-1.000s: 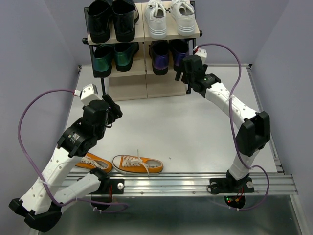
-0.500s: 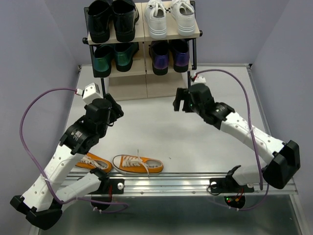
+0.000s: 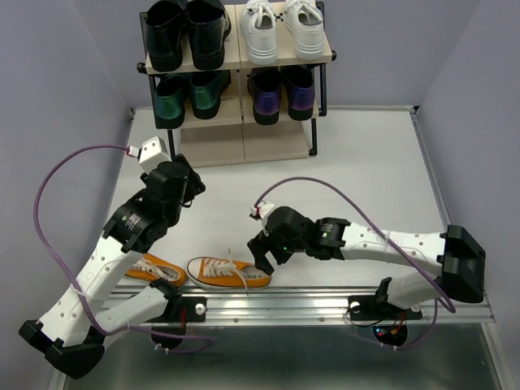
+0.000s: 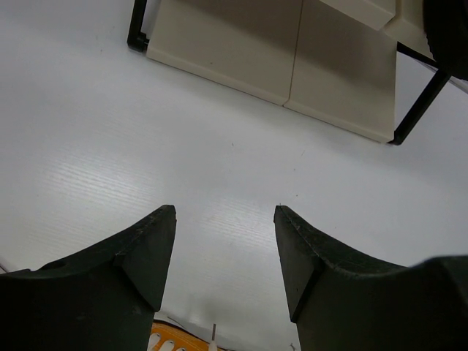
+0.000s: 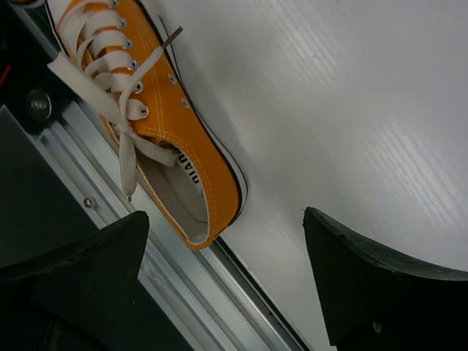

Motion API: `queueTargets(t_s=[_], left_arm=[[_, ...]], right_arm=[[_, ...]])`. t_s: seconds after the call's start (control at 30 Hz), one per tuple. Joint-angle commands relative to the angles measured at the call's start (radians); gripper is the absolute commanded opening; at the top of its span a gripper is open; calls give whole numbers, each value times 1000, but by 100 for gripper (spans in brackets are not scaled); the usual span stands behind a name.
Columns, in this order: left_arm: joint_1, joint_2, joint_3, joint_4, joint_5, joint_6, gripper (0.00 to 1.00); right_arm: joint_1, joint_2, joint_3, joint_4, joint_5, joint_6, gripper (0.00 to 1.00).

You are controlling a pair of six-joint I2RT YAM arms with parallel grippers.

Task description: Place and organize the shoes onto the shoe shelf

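Note:
The shoe shelf (image 3: 239,58) stands at the far edge. White sneakers (image 3: 283,31) sit on its top tier at the right, with purple loafers (image 3: 283,93) on the tier below. Two orange sneakers lie by the near edge: one (image 3: 229,273) in the open, the other (image 3: 154,269) partly under the left arm. My right gripper (image 3: 262,256) hangs open over the heel of the first orange sneaker (image 5: 168,139), its jaws (image 5: 225,216) wide and holding nothing. My left gripper (image 3: 188,183) is open and empty above bare table (image 4: 225,208), facing the shelf's bottom board (image 4: 292,51).
A shiny black pair (image 3: 185,32) fills the top tier's left half, a metallic green pair (image 3: 188,93) the middle tier's left. An aluminium rail (image 3: 325,305) runs along the near edge, right beside the orange sneakers. Grey walls close in the left, right and back.
The right arm has swung from the shelf's middle tier back to the near edge, over the orange sneaker's heel, with its jaws opening wider. The left arm has barely moved.

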Motion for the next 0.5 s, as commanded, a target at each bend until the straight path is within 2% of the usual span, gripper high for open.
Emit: queueTargets(t_s=[0.0,0.2,0.33,0.47], left_arm=[[5,9,30,14,-28,5,67],[5,12,32,17,-23,8,67],[5,3,23,20,-17,5,67],[5,-9,20,16,-15,4,67]], right_arm=[[50,48,-20,32,-73,-31,91],[68,165,-24,132,-47,24,83],[68,240,-9,185,16,75,68],[68,277,-3,209,34,99,45]])
